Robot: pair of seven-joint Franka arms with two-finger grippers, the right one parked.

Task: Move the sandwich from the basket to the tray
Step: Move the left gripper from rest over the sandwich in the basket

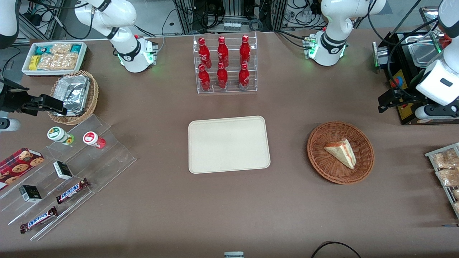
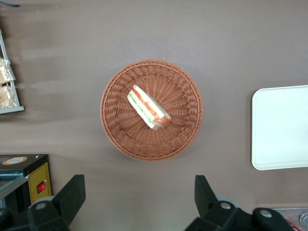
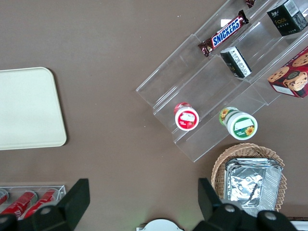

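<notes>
The sandwich (image 1: 342,153) (image 2: 148,108), a pale bread wedge with a red and green filling edge, lies in the round reddish-brown basket (image 1: 322,165) (image 2: 115,130). The cream tray (image 1: 228,144) (image 2: 281,127) sits bare at the table's middle, beside the basket toward the parked arm's end. My left gripper (image 1: 386,102) (image 2: 139,197) hangs open and holds nothing. It is well above the table, farther from the front camera than the basket and a little toward the working arm's end. Its black fingers (image 2: 72,192) stand wide apart over bare tabletop, clear of the basket's rim.
A black appliance (image 1: 408,71) stands close beside the gripper. A wire rack of bagged snacks (image 1: 444,168) lies at the working arm's end. An acrylic rack of red bottles (image 1: 225,64) stands farther back than the tray. Acrylic steps with snacks (image 1: 71,161) fill the parked arm's end.
</notes>
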